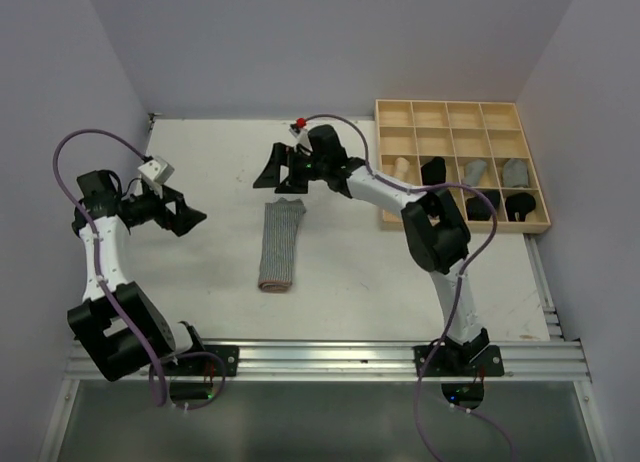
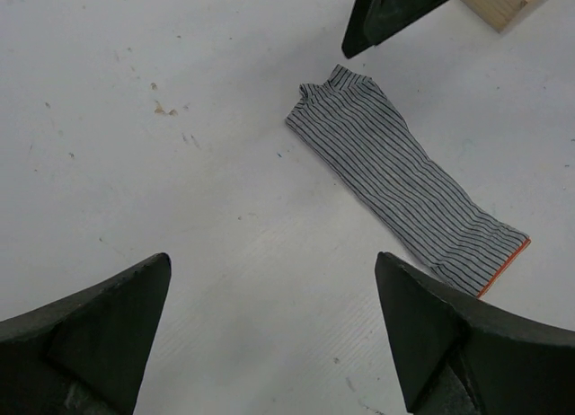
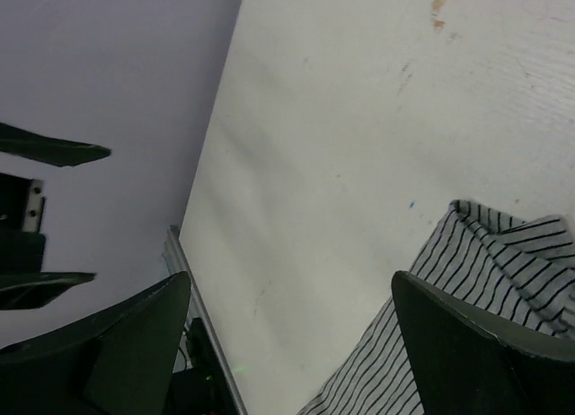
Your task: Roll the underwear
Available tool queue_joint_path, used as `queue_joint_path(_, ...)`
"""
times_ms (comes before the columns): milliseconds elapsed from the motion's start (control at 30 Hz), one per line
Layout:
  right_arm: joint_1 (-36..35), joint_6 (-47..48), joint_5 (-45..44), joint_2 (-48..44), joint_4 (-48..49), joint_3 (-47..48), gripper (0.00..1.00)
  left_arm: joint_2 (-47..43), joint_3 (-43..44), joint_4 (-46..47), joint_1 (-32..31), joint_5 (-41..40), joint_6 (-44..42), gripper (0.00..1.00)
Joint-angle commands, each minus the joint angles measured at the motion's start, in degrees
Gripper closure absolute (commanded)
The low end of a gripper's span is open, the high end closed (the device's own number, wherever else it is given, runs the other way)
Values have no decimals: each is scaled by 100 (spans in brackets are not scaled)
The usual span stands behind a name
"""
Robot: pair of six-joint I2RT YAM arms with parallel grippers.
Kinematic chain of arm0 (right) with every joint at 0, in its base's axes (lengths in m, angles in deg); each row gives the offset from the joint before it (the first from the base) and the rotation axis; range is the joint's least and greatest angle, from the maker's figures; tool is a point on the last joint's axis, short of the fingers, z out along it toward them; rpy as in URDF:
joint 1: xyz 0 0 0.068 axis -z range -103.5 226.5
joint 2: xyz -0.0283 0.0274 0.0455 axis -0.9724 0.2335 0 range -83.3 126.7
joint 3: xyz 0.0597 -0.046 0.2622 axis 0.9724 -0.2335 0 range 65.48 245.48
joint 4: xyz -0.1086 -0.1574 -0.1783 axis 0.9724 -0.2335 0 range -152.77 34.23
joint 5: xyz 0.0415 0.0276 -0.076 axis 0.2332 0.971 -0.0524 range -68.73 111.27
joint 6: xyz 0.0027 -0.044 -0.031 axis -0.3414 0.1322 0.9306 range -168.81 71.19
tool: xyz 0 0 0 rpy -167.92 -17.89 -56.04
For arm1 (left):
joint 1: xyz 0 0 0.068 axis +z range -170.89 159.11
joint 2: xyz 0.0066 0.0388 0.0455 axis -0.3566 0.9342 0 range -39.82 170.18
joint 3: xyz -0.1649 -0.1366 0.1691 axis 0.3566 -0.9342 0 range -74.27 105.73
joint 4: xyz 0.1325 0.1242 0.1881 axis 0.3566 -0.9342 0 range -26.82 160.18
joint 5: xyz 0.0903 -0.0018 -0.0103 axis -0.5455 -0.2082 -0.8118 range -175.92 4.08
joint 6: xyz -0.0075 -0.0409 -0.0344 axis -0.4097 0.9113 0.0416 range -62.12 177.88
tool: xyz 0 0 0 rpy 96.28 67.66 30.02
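At the far end of the underwear point(image 1: 281, 245) hung the right fingers point(image 1: 268, 174), wide apart; it ran near-to-far, left fingers point(image 1: 186, 220) apart too, way off.

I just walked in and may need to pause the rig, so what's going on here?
Two robot arms are partway through rolling underwear. A striped piece lies on the table as a long, flat strip, not yet rolled and with nothing gripping it. The right gripper hovers open at its far end. The left gripper is also open, off to the left and clear of the cloth. Several rolled pieces sit in the wooden tray.
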State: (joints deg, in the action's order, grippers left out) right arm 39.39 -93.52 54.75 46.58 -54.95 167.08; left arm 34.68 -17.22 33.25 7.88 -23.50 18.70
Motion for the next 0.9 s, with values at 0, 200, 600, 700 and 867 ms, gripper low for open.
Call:
queue_joint_path(0,-42,252,-69,-1236,-285,-516,3,-339,183,-797,49,131,-1475,1)
queue_joint_path(200,-648,-336,-314,-2134,778,-2652,20,-612,-10,-2519,6,220,-4302,12)
queue_joint_path(600,-1352,-1426,-1071,-1581,2387,-4183,63,-2017,-1978,-1732,-2329,-975,-5013,47)
queue_joint_path(700,-1361,-1479,-1071,-1423,2510,-4245,66,-2193,-2462,-1108,-2997,-1230,-4592,51)
queue_joint_path(867,-1370,-1926,-869,-1255,3196,-4447,69,-2396,-3086,-263,-3606,-1512,-4414,57)
